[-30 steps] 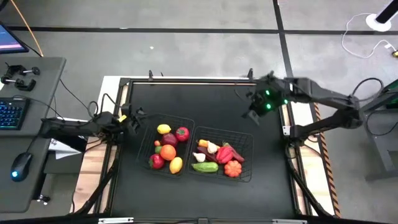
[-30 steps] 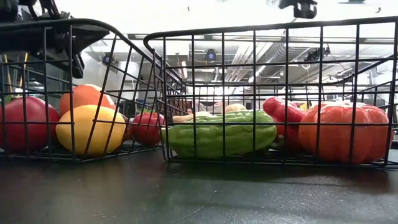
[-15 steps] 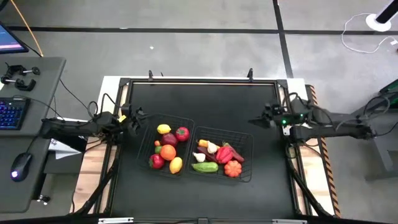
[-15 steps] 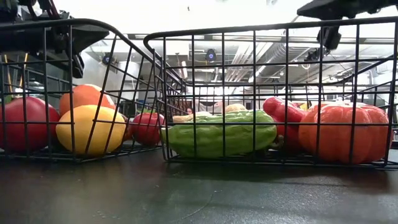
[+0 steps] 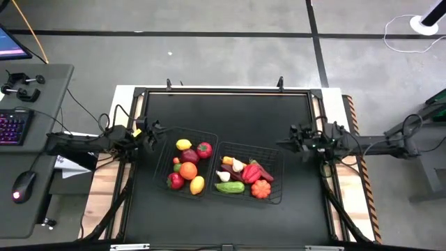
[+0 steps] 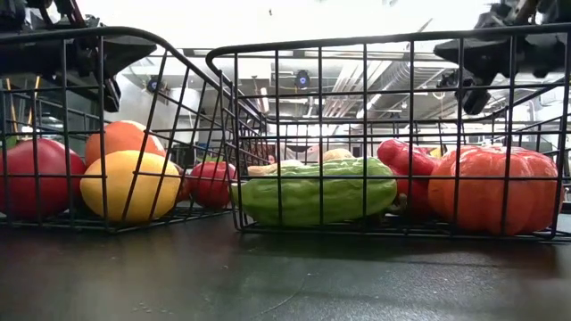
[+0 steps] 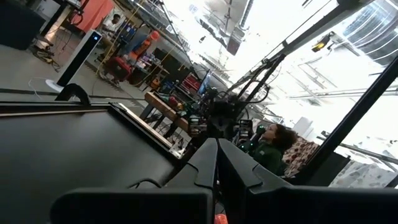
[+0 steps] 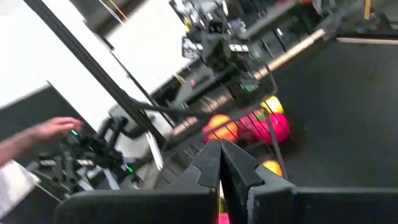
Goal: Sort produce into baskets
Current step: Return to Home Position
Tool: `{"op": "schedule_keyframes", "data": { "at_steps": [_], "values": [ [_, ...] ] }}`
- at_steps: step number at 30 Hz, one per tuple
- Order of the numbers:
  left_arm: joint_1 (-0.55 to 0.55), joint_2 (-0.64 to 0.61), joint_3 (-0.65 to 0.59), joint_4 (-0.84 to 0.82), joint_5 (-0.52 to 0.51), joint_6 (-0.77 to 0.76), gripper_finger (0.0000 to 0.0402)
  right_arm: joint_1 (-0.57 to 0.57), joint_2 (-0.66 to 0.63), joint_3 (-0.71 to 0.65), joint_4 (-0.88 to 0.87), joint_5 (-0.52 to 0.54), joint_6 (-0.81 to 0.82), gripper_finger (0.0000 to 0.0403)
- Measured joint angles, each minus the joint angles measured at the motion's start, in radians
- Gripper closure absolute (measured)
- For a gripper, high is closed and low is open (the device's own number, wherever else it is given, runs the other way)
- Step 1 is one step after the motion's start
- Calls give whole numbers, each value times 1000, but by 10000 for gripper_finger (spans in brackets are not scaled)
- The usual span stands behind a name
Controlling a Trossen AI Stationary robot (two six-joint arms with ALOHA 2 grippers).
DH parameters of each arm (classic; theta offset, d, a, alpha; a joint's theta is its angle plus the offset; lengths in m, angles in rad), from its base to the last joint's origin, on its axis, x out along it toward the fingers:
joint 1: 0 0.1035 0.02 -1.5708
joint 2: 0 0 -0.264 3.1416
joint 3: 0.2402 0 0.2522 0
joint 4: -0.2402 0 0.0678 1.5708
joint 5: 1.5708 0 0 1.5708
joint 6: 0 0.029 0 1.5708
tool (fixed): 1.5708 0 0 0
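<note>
Two black wire baskets stand side by side mid-table. The left basket (image 5: 166, 155) holds lemons (image 5: 183, 145), red apples (image 5: 204, 149) and an orange (image 5: 188, 171). The right basket (image 5: 277, 159) holds a green cucumber (image 6: 317, 189), an orange pumpkin (image 6: 495, 187), red peppers (image 5: 252, 171) and white garlic (image 5: 237, 165). My left gripper (image 5: 155, 130) hangs shut and holds nothing, just left of the left basket. My right gripper (image 5: 281, 145) is shut and holds nothing, just right of the right basket. Both point level toward the table's middle.
A desk with a keyboard (image 5: 12, 127) and a mouse (image 5: 21, 185) stands left of the table. Black bare tabletop (image 5: 223, 111) lies beyond the baskets. A person (image 7: 270, 148) sits past the table's right side. A person's hand (image 8: 46, 128) shows by the desk.
My right arm has folded back toward the table's right edge. Its gripper has sunk from high over the far right part of the table and tipped from slanting down to level. It ends beside the right basket. Its fingers stayed shut. The produce has not moved.
</note>
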Motion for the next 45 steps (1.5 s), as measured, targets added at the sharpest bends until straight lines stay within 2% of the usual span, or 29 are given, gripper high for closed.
{"op": "schedule_keyframes", "data": {
  "at_steps": [5,7,11,16,23,29,31,37,45],
  "values": [
    [0,0,0,0,0,-1,401,0,-14,-137,274,7,41,403],
    [0,0,0,0,0,-1,401,0,-13,-147,312,9,42,403],
    [0,-1,0,-6,0,-1,401,11,-12,-143,284,-8,24,403],
    [0,-59,0,-31,1,-1,401,40,-13,-143,220,-59,-8,403],
    [7,-201,0,-201,0,0,401,46,-12,-143,99,-52,7,403],
    [6,-198,0,-374,-4,-1,401,46,-13,-138,-56,-43,-1,403],
    [5,-199,0,-374,5,-1,401,46,-14,-137,-83,-40,-7,403],
    [5,-199,0,-372,16,-1,401,46,-12,-138,-34,-48,-184,403],
    [5,-199,0,-373,16,-1,401,46,-12,-139,-39,-109,-310,403]
  ]
}}
